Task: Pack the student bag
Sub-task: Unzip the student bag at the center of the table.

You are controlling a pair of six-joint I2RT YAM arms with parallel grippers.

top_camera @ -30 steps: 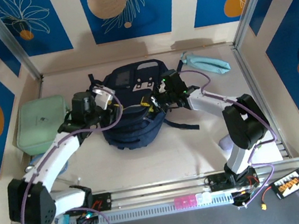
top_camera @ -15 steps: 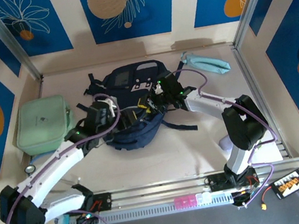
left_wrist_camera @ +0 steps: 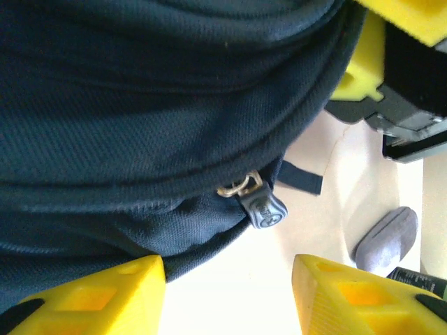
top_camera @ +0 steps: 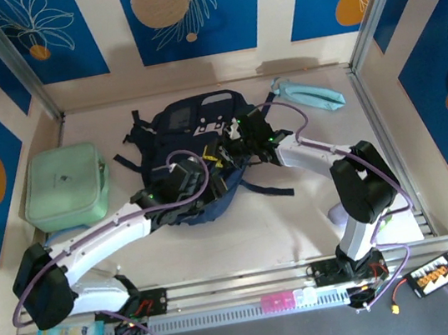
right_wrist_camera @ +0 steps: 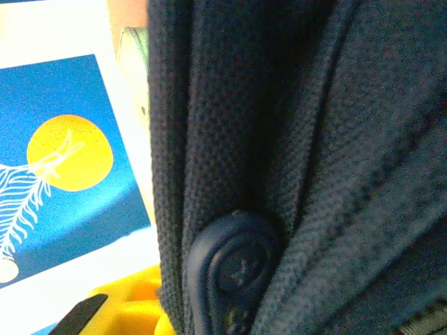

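One risk at the bag: left gripper, spread open, grabs fabric beside zipper pull; right gripper state unclear.

Large navy-blue fabric backpack lying flat, front side up, white rectangular buckle patch on top, dark straps spread at both sides. Fabric creased; dark rubber zipper pull hanging at seam.
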